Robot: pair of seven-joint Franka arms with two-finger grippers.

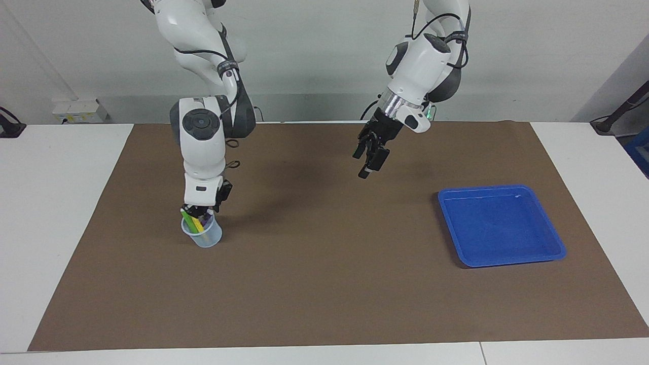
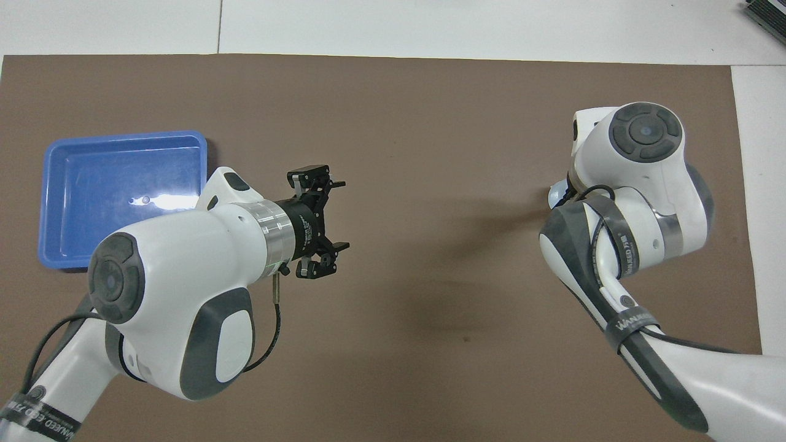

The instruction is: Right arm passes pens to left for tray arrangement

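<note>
Green (image 1: 186,219), yellow (image 1: 197,226) and purple (image 1: 207,219) pens stand in a small translucent cup (image 1: 205,239) toward the right arm's end of the mat. My right gripper (image 1: 199,210) points straight down onto the pens' upper ends at the cup's mouth. In the overhead view the right arm hides the pens, and only a sliver of the cup (image 2: 556,195) shows. The blue tray (image 1: 499,225) (image 2: 123,196) lies toward the left arm's end with nothing in it. My left gripper (image 1: 369,159) (image 2: 334,216) hangs open over the mat, beside the tray and holding nothing.
A brown mat (image 1: 324,284) covers most of the white table (image 1: 50,203). A cable (image 2: 273,331) loops off the left arm's wrist.
</note>
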